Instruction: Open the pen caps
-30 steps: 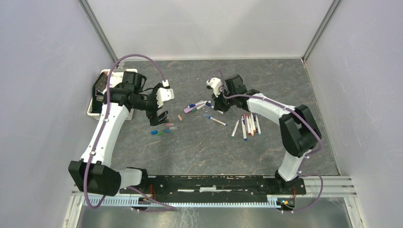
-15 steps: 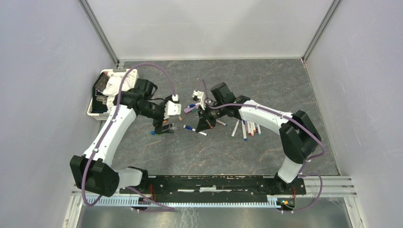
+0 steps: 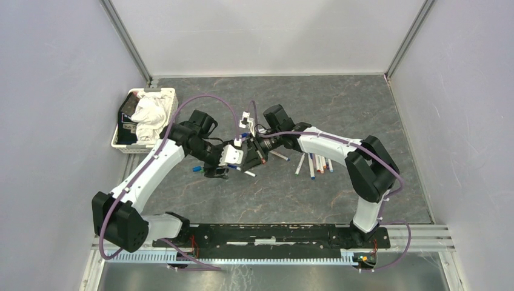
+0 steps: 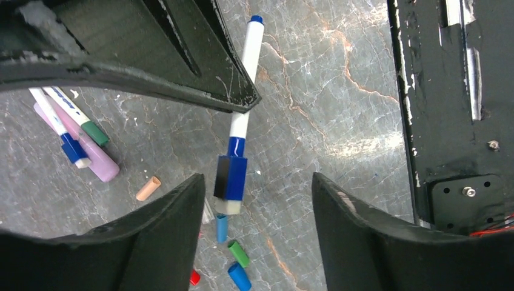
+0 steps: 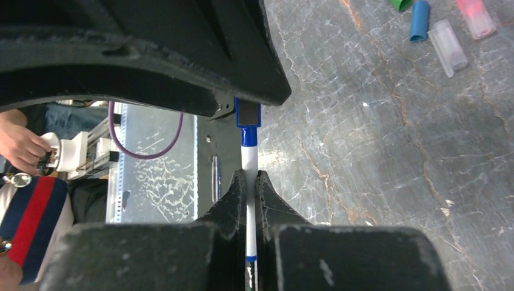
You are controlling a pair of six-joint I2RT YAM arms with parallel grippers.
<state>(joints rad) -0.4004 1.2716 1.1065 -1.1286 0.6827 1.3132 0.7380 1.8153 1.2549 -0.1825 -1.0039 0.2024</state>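
Observation:
My right gripper (image 5: 247,182) is shut on the white barrel of a pen (image 5: 248,159) held above the table. The pen's blue cap (image 4: 230,176) is still on and points toward my left gripper (image 4: 257,233). That gripper is open, with its two black fingers (image 4: 163,236) on either side of the cap and not touching it. The cap sits nearer the left finger. Loose pen caps lie on the table below: blue (image 4: 222,227), green (image 4: 238,253), red (image 4: 194,277) and peach (image 4: 148,188). In the top view the two grippers meet mid-table (image 3: 245,156).
Several capped pens (image 3: 315,162) lie in a cluster right of centre, and a few more (image 4: 79,136) lie near the loose caps. A white basket (image 3: 119,142) holding a white cloth stands at the left edge. The black base rail (image 4: 448,121) runs along the near side.
Both arms have swung inward to the middle of the table. The right one has brought the blue-capped pen along. The left jaws have narrowed around the cap.

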